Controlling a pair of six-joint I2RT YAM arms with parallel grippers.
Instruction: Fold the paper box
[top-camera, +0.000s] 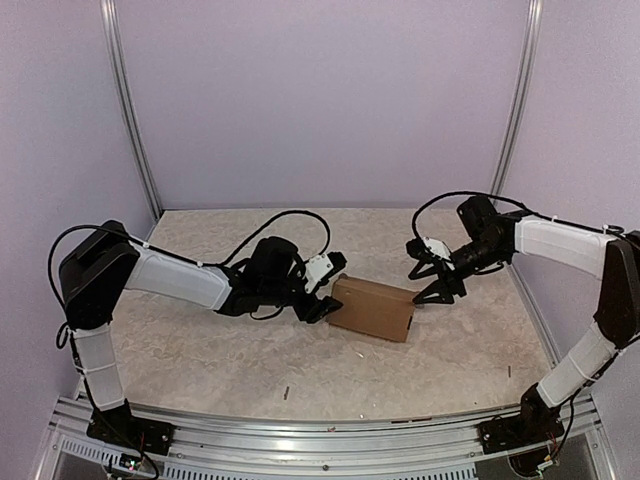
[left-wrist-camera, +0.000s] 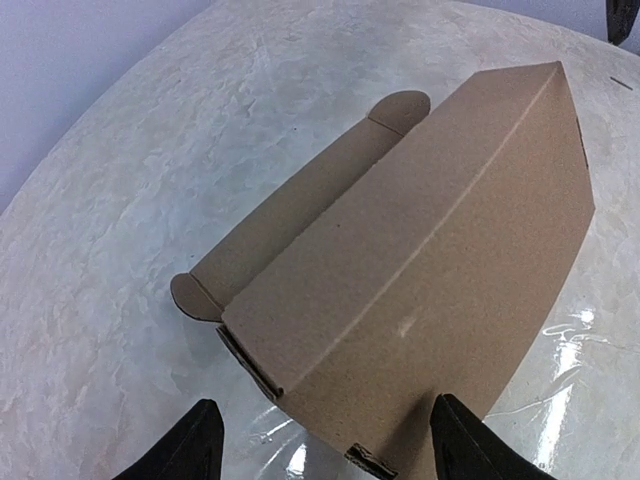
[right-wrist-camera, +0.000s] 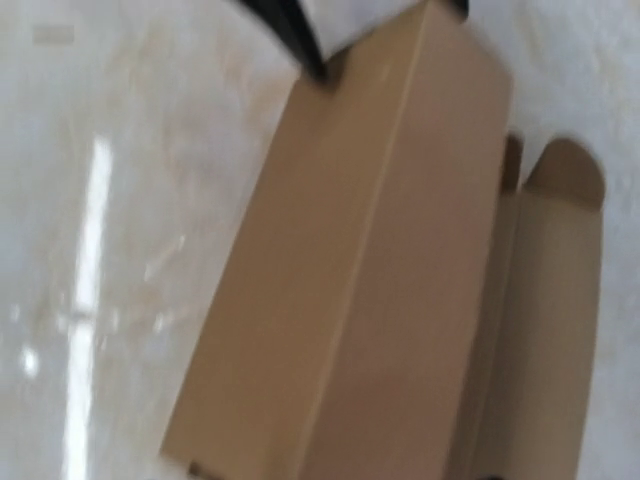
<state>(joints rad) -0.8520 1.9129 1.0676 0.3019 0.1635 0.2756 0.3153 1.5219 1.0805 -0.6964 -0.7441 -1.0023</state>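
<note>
Left gripper (top-camera: 332, 288): jaws spread wide, straddling the end of the paper box that points toward the left of the top view.
Left fingertips (left-wrist-camera: 196, 446): two black tips at the bottom edge of the left wrist view, one on each side of the box's near end. The left-hand one stands clear of the cardboard, the right-hand one sits just beside it, and I cannot tell whether it touches.
Right gripper (top-camera: 420, 284): jaws apart, nothing between them, at the box's other end, right of centre in the top view. Its lower finger is just beside the box's upper right corner. Its own fingers do not show in the blurred right wrist view.
Paper box (top-camera: 372, 308): plain brown cardboard standing on its long side on the table, just right of centre in the top view, between the two grippers. Its long axis runs from upper left to lower right. The body is folded into a closed, long rectangular shape.
Loose flap (left-wrist-camera: 300, 215): a long strip lying flat on the table along the box's side, left of the body in the left wrist view, with a rounded tab at each end.
Table (top-camera: 200, 340): mottled off-white surface, glossy close up, with glare near the box.
Walls (top-camera: 320, 100): pale lilac panels across the upper part of the top view.
Rail (top-camera: 300, 430): metal, along the bottom edge, carrying both arm bases.
</note>
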